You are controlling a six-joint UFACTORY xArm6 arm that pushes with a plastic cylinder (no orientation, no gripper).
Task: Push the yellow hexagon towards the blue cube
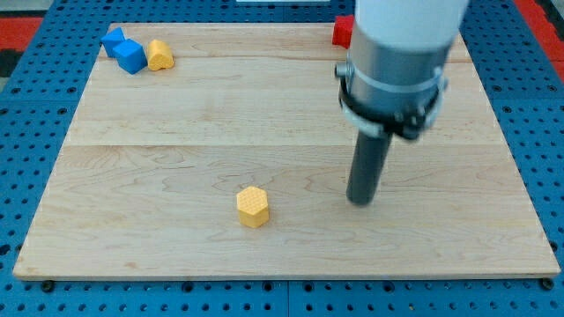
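Five small blocks lie on a pale wooden board [176, 114] with visible grain: one yellow hexagon [253, 207] at lower centre; a blue cube [131, 56], a second blue block [112, 39] and a rounded yellow block [159, 55] clustered upper left; a red block [342, 32], partly hidden by the arm; the rod has no fingers, and its tip [360, 201] rests right of the hexagon, apart.
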